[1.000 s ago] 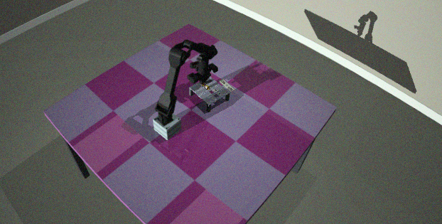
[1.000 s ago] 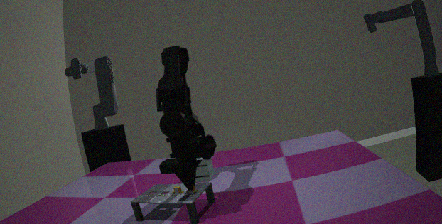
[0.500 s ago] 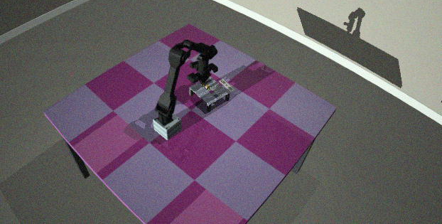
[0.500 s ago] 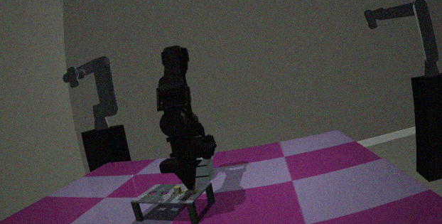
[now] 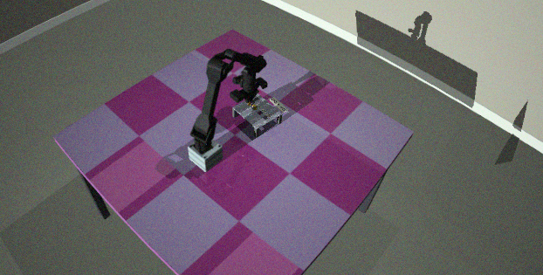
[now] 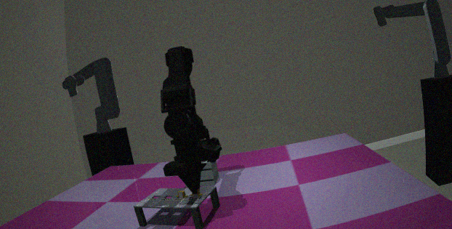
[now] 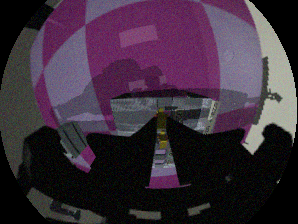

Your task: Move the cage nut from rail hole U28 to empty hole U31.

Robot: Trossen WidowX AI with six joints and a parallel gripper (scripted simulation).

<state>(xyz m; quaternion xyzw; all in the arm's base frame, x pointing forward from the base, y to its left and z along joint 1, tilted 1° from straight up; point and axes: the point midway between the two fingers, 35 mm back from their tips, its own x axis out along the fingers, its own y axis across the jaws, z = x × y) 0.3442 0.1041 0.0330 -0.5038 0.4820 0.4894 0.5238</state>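
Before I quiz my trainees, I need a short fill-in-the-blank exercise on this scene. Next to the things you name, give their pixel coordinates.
The tabletop [image 5: 290, 196] [image 6: 261, 207] has a ____ pattern of pink and lilac squares.
The gripper [image 5: 250, 102] [image 6: 195, 193] [image 7: 161, 119] points ____ at the metal rail plate [image 5: 264, 118] [image 6: 163, 201] [image 7: 135, 117].
The plate stands on ____ above the tabletop.
Missing words: checkered; down; legs.

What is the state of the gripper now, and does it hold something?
Gripper: closed on a yellow cage nut, at the rail plate.
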